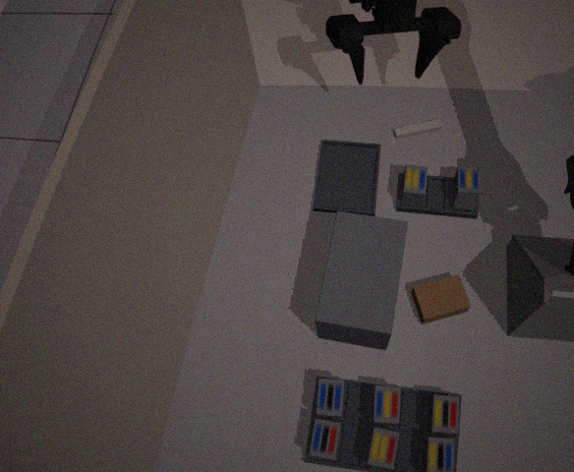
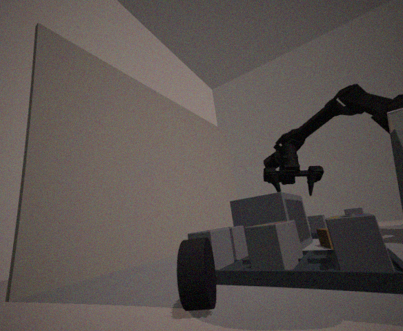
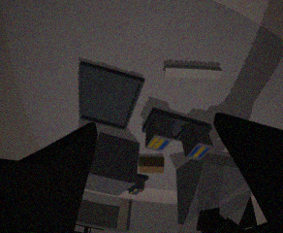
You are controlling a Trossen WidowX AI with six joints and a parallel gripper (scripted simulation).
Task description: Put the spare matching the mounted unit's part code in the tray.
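My gripper is open and empty, hanging high above the far end of the table beyond the dark flat tray. Right of the tray, a small dark holder carries two units: one striped yellow-yellow-blue and one striped blue-yellow-blue. A rack at the near end holds several spares, among them blue-black-blue, blue-yellow-red and yellow-black-blue. In the exterior view the codes are hidden.
A tall grey box stands between the tray and the rack. A brown block lies right of it. A white bar lies beyond the holder. A grey wedge sits by the arm's base. A black wheel stands near the rack.
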